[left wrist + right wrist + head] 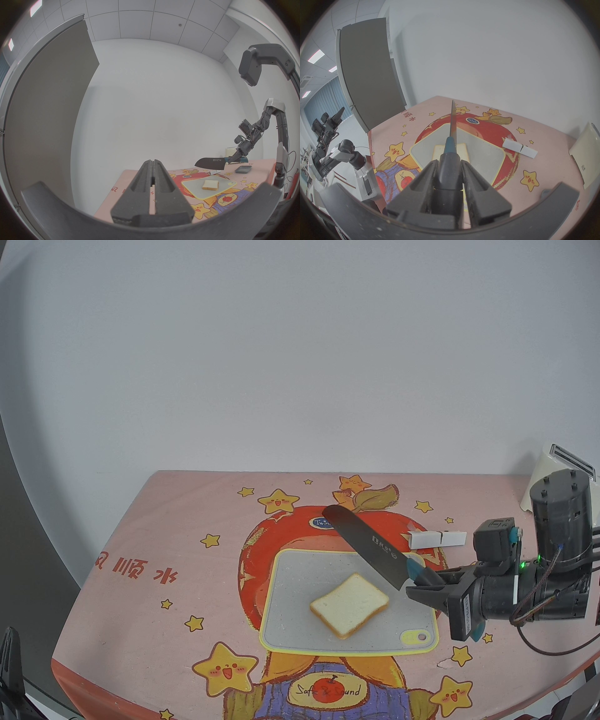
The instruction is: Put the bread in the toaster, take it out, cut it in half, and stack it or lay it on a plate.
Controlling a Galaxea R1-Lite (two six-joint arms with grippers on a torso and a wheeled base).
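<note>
The pink cartoon-print table carries a grey cutting board at its middle, and a white toaster stands at the far right corner. The right gripper pinches the handle of a dark kitchen knife, whose blade hangs above the board's far right part. The left gripper sits off the table's left end, fingers pressed together on nothing. An uncut bread slice lies flat on the board. It looks light, soft, easily squashed and likely to slide under the blade, so it is best held gently by the crust edges
</note>
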